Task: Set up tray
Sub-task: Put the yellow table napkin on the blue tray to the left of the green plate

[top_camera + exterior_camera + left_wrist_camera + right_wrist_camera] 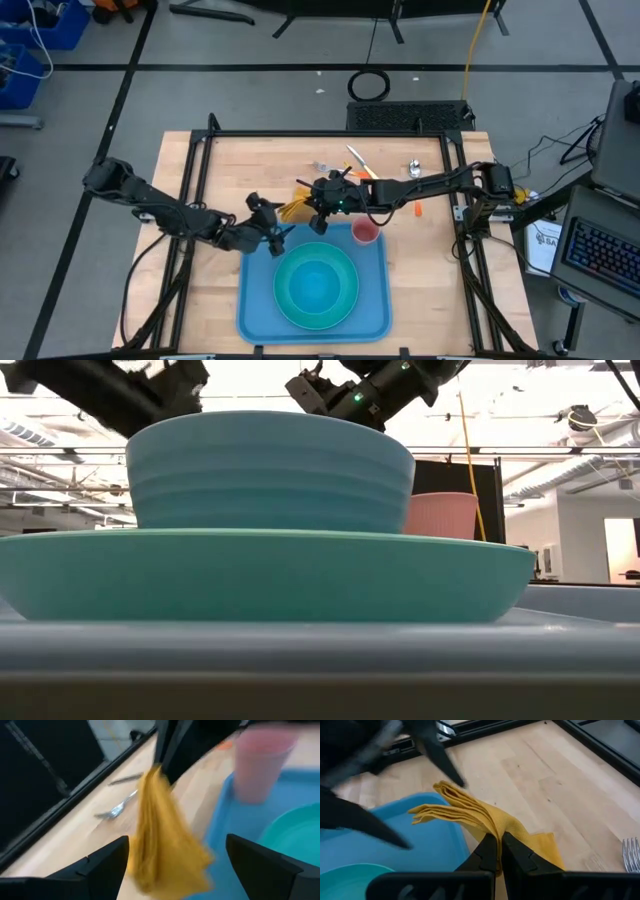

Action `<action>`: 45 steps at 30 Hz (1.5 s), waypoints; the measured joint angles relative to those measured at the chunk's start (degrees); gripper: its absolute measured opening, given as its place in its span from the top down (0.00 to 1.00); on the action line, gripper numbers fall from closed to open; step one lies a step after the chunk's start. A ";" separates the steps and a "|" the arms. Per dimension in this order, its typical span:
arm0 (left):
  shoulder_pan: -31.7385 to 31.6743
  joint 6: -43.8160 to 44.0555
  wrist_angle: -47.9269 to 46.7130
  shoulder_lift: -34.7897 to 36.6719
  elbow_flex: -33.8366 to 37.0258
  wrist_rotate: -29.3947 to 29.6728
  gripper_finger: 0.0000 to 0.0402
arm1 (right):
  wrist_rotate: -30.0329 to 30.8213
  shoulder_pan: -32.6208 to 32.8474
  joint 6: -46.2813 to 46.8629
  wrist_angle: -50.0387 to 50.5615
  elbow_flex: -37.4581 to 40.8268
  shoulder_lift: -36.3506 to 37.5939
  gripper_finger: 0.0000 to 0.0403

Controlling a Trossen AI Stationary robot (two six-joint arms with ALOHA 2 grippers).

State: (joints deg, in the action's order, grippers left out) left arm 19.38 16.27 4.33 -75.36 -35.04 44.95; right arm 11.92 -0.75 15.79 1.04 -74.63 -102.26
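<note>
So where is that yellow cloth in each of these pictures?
High view: the yellow napkin is just past the tray's far left corner.
Low view: not visible.
Left wrist view: it hangs mid-picture, between the open left claw's fingers.
Right wrist view: pinched in the right claw.
Shared landmark: the blue tray.
</note>
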 joint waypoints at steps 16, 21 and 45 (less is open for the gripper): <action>-2.80 -7.37 -2.03 -1.63 0.06 -2.09 0.17 | -1.55 0.15 0.06 0.04 0.00 0.00 1.00; -2.55 -6.99 -2.86 -1.63 0.06 -2.89 0.32 | -1.55 0.37 0.24 0.04 0.00 0.00 1.00; 0.51 -9.81 -6.12 -1.56 0.03 1.81 0.97 | -2.01 1.74 -0.02 0.00 0.00 -0.02 1.00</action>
State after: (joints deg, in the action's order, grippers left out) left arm 19.89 6.46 -1.78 -76.93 -35.00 46.77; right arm 9.91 0.99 15.77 1.04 -74.63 -102.28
